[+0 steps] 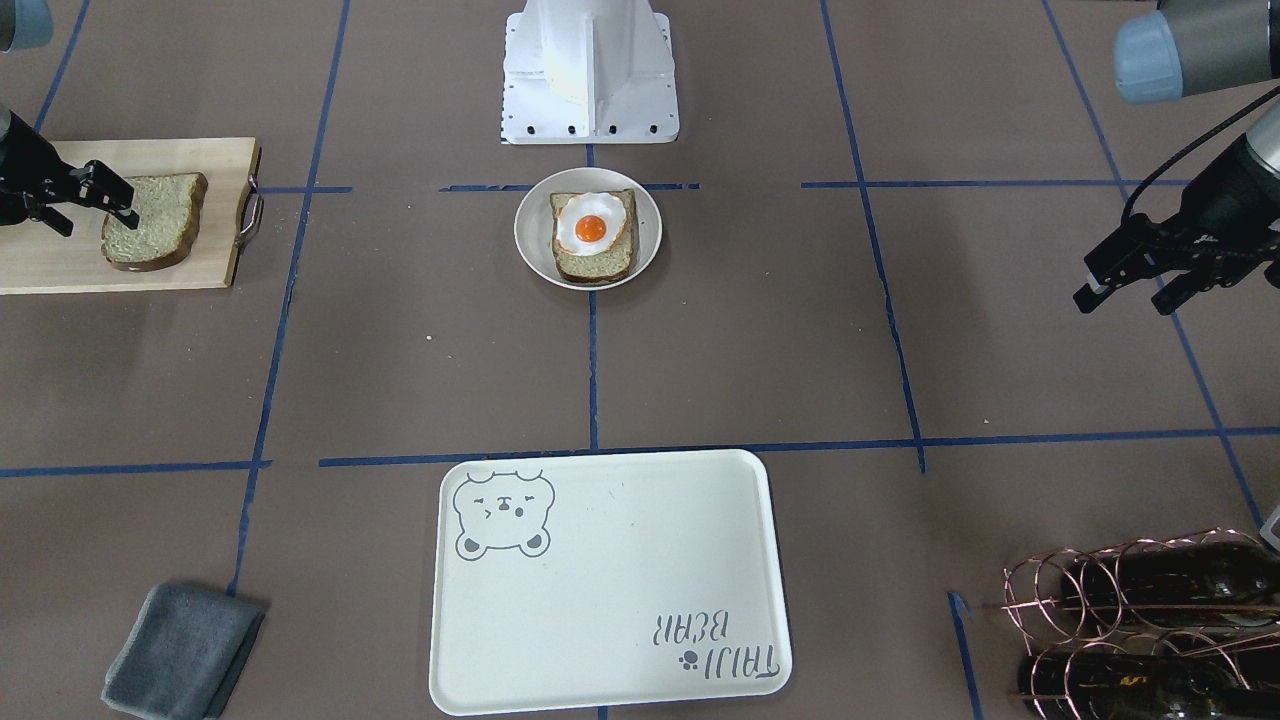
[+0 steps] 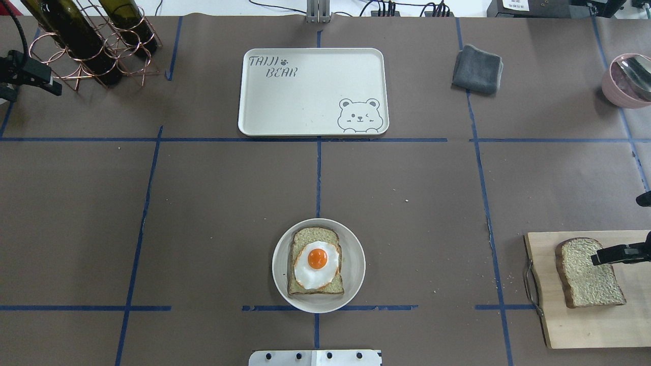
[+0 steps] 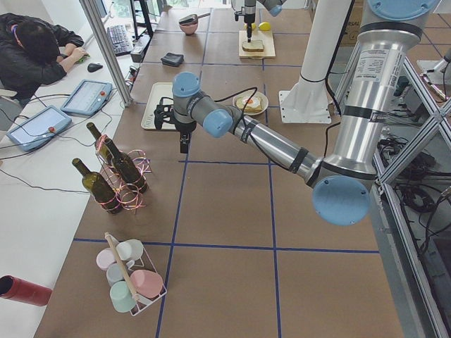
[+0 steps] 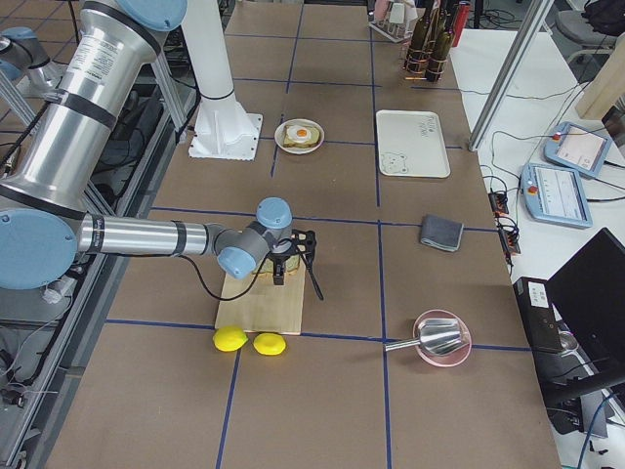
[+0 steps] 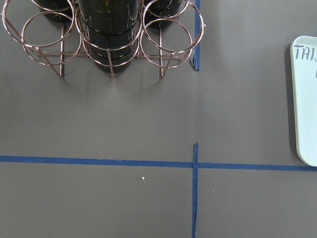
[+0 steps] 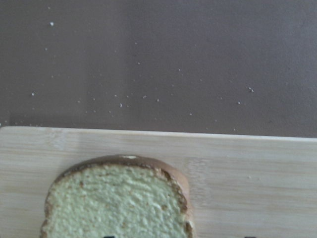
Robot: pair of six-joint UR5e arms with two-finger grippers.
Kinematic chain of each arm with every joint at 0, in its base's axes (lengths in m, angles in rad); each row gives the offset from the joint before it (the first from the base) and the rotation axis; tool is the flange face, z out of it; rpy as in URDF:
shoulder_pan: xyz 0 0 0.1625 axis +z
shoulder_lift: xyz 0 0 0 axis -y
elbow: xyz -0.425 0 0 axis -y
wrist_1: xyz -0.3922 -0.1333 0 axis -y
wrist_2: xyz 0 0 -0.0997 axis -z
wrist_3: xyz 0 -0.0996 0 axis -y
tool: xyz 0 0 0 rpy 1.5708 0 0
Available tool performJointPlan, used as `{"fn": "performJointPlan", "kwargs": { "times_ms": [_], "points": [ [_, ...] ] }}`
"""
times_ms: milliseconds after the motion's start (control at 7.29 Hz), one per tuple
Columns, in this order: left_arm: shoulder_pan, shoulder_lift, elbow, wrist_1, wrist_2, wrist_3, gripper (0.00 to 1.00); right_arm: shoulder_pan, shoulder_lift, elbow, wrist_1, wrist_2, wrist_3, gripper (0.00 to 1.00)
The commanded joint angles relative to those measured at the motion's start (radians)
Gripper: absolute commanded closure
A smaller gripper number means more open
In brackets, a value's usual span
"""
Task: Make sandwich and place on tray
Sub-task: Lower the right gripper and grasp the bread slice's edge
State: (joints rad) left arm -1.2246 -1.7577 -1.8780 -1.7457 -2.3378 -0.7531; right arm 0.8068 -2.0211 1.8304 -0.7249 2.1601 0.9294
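Two bread slices, well apart: right gripper [image 1: 95, 215], jaws open, is over top slice [image 1: 155, 220] on cutting board [image 1: 60, 265]; open-faced sandwich [image 1: 592, 235] w/ egg sits on plate [image 1: 530, 235] at desk ctr, tray [image 1: 600, 600] beyond; left gripper [image 1: 1128, 298] open, far off.

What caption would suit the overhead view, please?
Right hand at the second bread slice; egg-topped slice on plate, tray beyond.

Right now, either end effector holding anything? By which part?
Nothing held. Right end effector open over the bread slice on the cutting board; left end effector open, empty.
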Motion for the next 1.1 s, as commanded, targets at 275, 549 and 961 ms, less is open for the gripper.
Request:
{"fn": "performJointPlan", "kwargs": {
  "times_ms": [275,549,961],
  "points": [
    [-0.001,0.000,-0.004,0.000,0.000,0.000,0.00,-0.040,-0.019,0.000,0.015,-0.005,0.002,0.24],
    [-0.001,0.001,-0.006,0.000,0.000,0.000,0.00,-0.052,-0.018,-0.002,0.015,-0.006,0.002,0.25],
    [-0.001,-0.003,-0.007,0.003,0.002,0.000,0.00,-0.060,-0.018,-0.005,0.012,-0.005,0.002,0.71]
  ]
}}
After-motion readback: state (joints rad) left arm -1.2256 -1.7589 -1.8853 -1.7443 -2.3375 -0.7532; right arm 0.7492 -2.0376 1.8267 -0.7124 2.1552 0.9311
